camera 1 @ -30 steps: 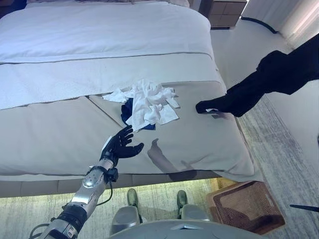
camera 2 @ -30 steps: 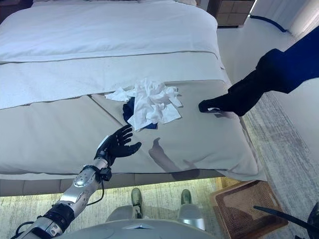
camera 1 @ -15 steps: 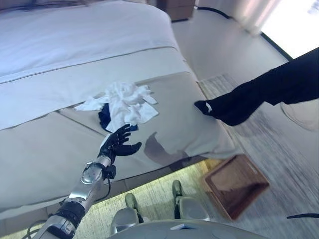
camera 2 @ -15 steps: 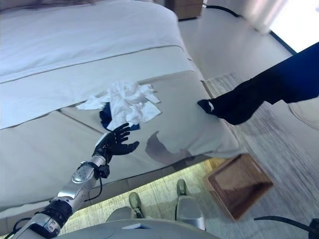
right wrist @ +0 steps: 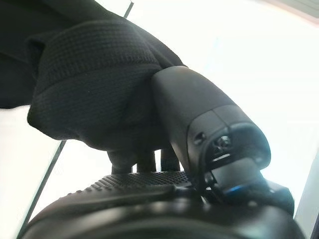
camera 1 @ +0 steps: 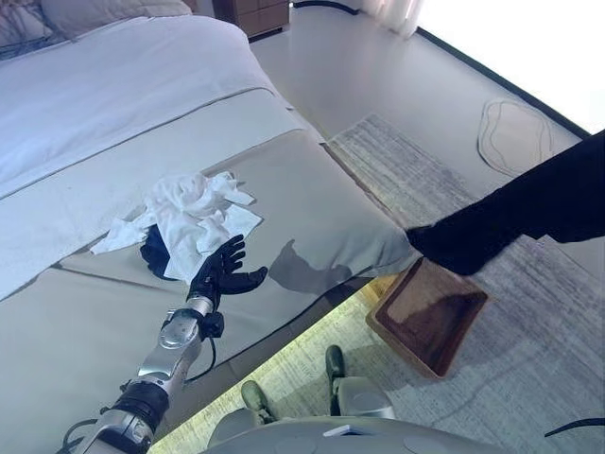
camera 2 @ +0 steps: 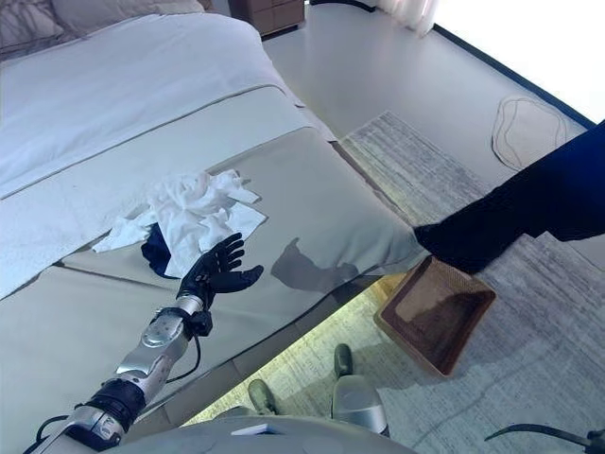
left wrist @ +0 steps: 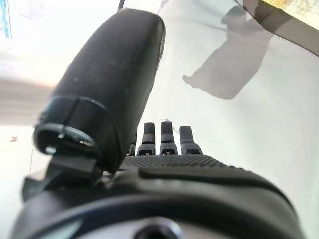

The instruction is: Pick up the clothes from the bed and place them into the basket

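Bedroom: pale floor with a grey rug [camera 1: 529,312] to the right of the bed [camera 1: 312,189], which carries beige covers near and white bedding far.

Clothes on the bed: one crumpled white garment [camera 1: 194,213] lying over a dark blue garment [camera 1: 153,253], both on the beige cover, toward its left part.

Left hand [camera 1: 220,272]: hovers over the beige cover just near of the clothes pile, fingers straight and spread apart, holding nothing.

Right hand [right wrist: 199,134]: wrapped in a black garment [camera 1: 510,213] that hangs off to the right of the bed; its thumb presses against the cloth, fingers curled into the folds, the cloth clamped between them.

Basket [camera 1: 430,317]: brown woven, rectangular, on the floor beside the bed's right near corner, directly below the black garment's lower end.
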{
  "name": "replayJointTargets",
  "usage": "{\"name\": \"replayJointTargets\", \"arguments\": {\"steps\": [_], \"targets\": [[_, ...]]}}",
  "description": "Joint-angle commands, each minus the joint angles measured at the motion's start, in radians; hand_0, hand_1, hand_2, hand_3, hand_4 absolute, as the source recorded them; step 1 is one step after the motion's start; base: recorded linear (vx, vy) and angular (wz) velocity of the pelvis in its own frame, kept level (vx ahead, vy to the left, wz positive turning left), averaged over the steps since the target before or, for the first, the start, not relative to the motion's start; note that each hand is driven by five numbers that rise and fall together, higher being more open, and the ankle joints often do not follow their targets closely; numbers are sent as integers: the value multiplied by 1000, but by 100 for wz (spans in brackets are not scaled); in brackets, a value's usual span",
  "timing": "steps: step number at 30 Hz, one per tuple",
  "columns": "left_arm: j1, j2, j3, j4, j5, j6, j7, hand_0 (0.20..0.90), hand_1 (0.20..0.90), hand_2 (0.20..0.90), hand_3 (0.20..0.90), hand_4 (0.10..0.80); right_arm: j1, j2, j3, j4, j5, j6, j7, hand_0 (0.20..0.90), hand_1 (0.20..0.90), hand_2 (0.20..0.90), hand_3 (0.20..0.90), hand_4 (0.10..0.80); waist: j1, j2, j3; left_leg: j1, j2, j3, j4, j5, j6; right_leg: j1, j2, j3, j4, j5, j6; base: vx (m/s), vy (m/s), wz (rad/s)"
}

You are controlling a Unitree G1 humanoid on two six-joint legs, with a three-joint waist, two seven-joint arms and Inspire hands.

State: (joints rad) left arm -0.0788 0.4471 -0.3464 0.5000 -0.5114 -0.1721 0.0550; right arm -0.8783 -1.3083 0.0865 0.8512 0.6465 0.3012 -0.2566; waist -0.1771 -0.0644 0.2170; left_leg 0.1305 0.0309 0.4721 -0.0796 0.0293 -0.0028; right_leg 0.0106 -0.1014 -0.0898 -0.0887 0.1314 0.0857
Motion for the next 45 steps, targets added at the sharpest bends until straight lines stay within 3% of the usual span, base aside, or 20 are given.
{"name": "replayJointTargets", "arguments": {"steps": [1, 10, 21, 23, 33, 45], "targets": [[-40, 27, -13, -30, 15, -84, -6, 900, 900, 900, 900, 800, -19, -139, -78, -105, 19, -159, 3, 300, 300, 300, 200, 100, 7, -5, -111, 7, 26, -123, 98, -132, -4, -26, 3, 0, 123, -72, 29, 0, 11, -8], [-41, 11, -2, 6, 32, -90, -16, 900, 900, 900, 900, 800, 236, -90, -257, -166, 34, -145, 176, 300, 300, 300, 200, 100, -18, -19, -117, 5, 35, -111, 130, -153, -2, -39, 9, 34, 125, -66, 29, 0, 3, -7], [-40, 5, 17, 27, 43, -106, -17, 900, 900, 900, 900, 800, 386, -10, -311, -168, -61, -84, 278, 300, 300, 300, 200, 100, -21, -18, -115, 6, 36, -101, 126, -154, -2, -47, 12, 36, 111, -55, 32, -5, -13, -6], [-43, 1, 20, 21, 42, -107, -5, 900, 900, 900, 900, 800, 420, 13, -329, -168, -66, -87, 278, 300, 300, 300, 200, 100, -25, -14, -109, 10, 38, -100, 125, -158, -2, -43, 14, 33, 111, -57, 34, -20, 0, 1], [-42, 1, 38, -39, 49, -90, 26, 900, 900, 900, 900, 800, 701, 313, -430, -181, -78, -138, 137, 300, 300, 300, 200, 100, -31, 5, -73, 13, 40, -87, 107, -149, 8, -52, 22, 32, 109, -49, 34, -41, -28, 0], [-37, 11, 25, -60, 55, -92, 27, 900, 900, 900, 900, 800, 729, 323, -424, -125, -171, -182, 127, 300, 300, 300, 200, 100, -33, 27, -55, 0, 37, -71, 96, -143, 3, -58, 26, 26, 89, -49, 29, -36, -69, 0]]}}
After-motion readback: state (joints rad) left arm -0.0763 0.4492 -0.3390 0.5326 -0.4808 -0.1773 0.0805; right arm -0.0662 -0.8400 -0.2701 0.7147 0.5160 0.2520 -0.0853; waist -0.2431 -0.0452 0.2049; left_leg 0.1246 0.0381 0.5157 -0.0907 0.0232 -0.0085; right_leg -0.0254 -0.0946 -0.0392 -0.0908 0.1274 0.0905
